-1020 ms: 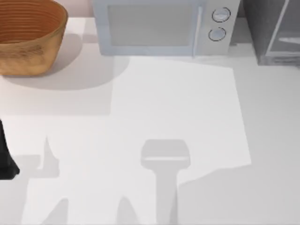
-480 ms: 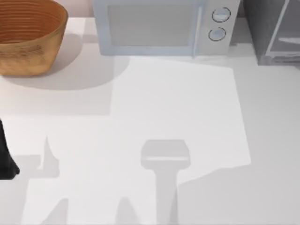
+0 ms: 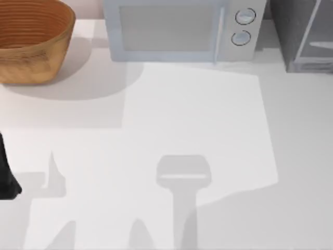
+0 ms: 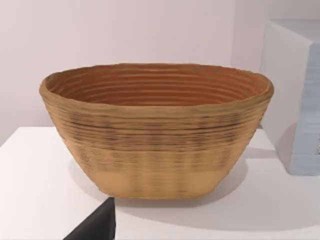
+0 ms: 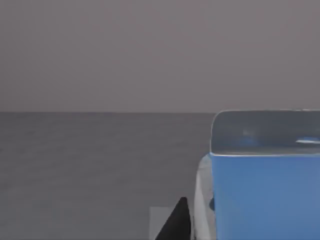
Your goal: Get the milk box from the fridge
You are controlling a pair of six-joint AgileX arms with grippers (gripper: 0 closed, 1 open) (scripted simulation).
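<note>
White table (image 3: 208, 120) carries a woven basket (image 3: 31, 41), microwave (image 3: 177, 31) and, far right, the fridge (image 3: 302, 36). Right wrist view: blue milk box (image 5: 265, 195) (grey interior behind). Finger positions: cannot tell.

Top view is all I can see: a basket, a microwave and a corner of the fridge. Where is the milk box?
Observer: The right wrist view has the milk box, a blue carton, close up against dark grey surroundings.
Operator: Is anything near it?
Observer: Yes, the right pincer is close beside the carton; I cannot tell whether it grips.
Operator: And the other arm?
Observer: The left arm is parked at the left edge of the table. Its camera faces the basket side-on, showing ribbed walls that narrow toward the base.
</note>
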